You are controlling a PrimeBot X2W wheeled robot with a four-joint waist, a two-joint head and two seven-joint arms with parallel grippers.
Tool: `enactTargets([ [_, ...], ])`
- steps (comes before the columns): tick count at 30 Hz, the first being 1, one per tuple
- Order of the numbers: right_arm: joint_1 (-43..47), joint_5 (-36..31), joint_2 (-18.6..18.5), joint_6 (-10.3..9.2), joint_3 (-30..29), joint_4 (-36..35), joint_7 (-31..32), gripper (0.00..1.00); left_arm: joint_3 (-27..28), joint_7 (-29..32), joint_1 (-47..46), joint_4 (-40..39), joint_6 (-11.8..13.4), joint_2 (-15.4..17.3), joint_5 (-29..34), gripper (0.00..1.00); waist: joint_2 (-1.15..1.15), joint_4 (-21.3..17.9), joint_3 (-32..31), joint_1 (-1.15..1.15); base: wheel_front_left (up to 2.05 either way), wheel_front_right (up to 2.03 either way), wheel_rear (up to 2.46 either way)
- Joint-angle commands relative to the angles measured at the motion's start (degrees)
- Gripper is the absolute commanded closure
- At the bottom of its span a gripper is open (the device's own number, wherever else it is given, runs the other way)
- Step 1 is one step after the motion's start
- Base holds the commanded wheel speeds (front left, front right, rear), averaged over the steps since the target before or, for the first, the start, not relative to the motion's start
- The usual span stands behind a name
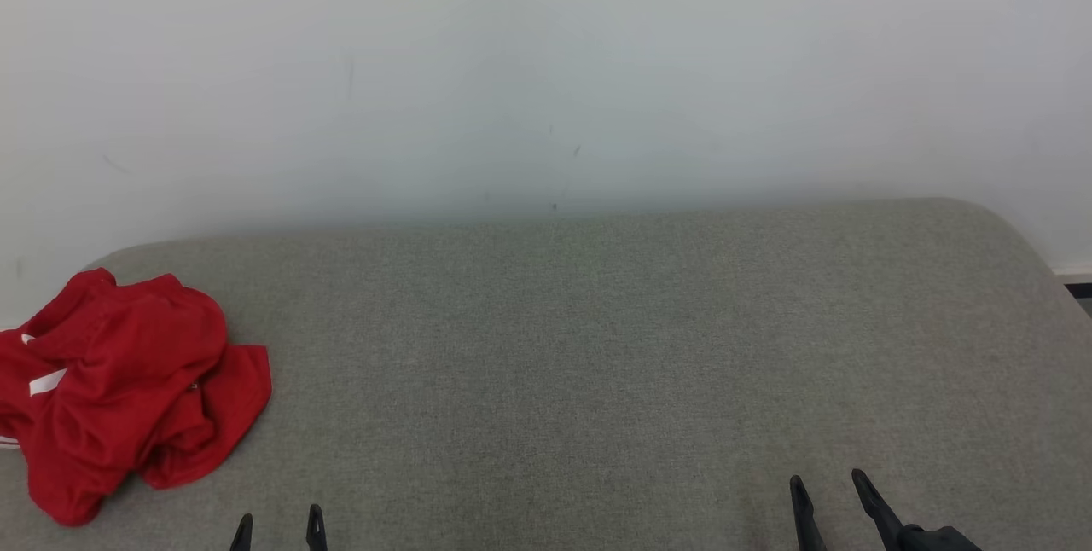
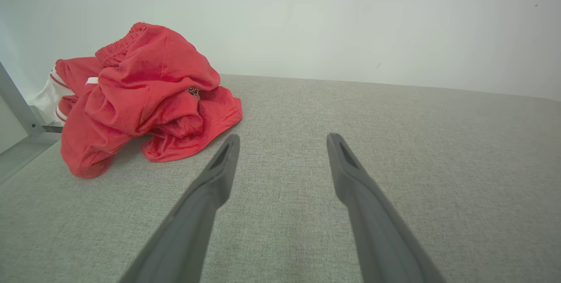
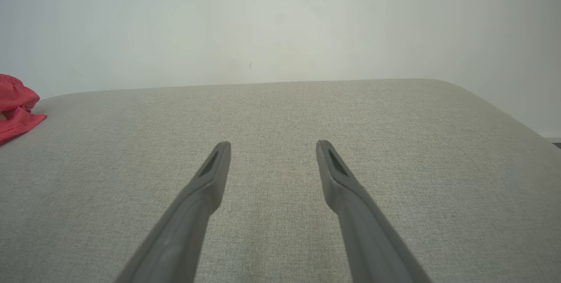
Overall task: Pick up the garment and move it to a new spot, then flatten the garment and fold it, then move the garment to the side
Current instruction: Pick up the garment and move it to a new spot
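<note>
A crumpled red garment point(image 1: 128, 385) with white stripes lies bunched at the far left of the grey padded surface point(image 1: 597, 346), partly over its left edge. The left wrist view has the garment point(image 2: 140, 99) ahead and to the left of my left gripper point(image 2: 282, 140), which is open and empty. In the head view my left gripper point(image 1: 280, 525) pokes up at the bottom edge, to the right of the garment and apart from it. My right gripper point(image 1: 827, 483) stands open at the lower right, far from the garment. In the right wrist view my right gripper point(image 3: 272, 147) is empty, and a corner of the garment point(image 3: 17, 110) peeks in at the left edge.
A pale wall point(image 1: 546, 65) rises right behind the padded surface. The surface rounds off at its far right corner point(image 1: 998, 218). A grey metal bar point(image 2: 17, 107) stands beyond the surface's left edge, behind the garment.
</note>
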Motion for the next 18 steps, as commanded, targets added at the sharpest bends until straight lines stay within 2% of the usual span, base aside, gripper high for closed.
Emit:
enactTargets([
  [1,0.56,-0.06,0.07,0.19,-0.05,0.06,-0.24,0.0,-0.03,-0.2,0.11,-0.01,0.16,-0.12,-0.03,0.0,0.0,0.08,0.0,0.0,0.0,0.0,0.0],
  [5,0.98,-0.06,0.07,0.19,-0.35,0.09,-0.37,0.0,0.08,-0.2,0.0,0.33,0.16,-0.11,-0.06,0.0,0.0,1.02,-0.15,0.0,0.0,0.0,0.0],
  [9,1.82,-0.32,0.09,0.19,-0.61,-0.13,-0.24,0.0,0.47,-0.2,-0.1,0.28,0.14,-0.1,0.82,0.0,0.0,3.85,-0.44,0.0,0.0,0.0,0.0],
  [18,2.8,0.88,0.21,0.19,-0.28,-0.26,-0.68,0.0,2.21,-0.2,0.32,0.82,-1.35,0.74,2.25,0.0,0.0,15.42,-1.26,0.0,0.0,0.0,0.0],
])
